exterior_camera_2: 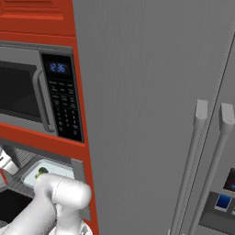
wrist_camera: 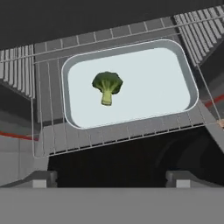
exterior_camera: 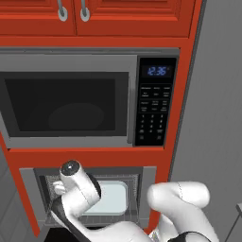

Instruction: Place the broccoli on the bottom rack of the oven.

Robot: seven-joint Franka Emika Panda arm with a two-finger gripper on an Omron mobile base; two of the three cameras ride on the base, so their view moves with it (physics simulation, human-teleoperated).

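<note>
A small dark-green broccoli point(wrist_camera: 107, 85) with a pale stem lies flat in a whitish-blue tray point(wrist_camera: 153, 83), left of its middle. The tray rests on a thin grey wire rack point(wrist_camera: 109, 136), the lowest shelf I see in the oven point(exterior_camera: 29, 189). My gripper point(wrist_camera: 113, 178) hovers in front of the rack's near edge, apart from the tray. It is open, with nothing between its fingertips point(wrist_camera: 43, 177). From the right base view the broccoli point(exterior_camera_2: 41, 173) peeks over the tray's rim, behind my arm. In the left base view my arm covers part of the tray point(exterior_camera: 113, 198).
A black-windowed microwave point(exterior_camera: 66, 101) with a keypad sits directly above the oven in red cabinetry. A tall grey fridge with two handles point(exterior_camera_2: 202, 151) stands to the right. Ribbed oven side walls point(wrist_camera: 17, 72) flank the rack, and a dark space point(wrist_camera: 131, 159) lies below its front edge.
</note>
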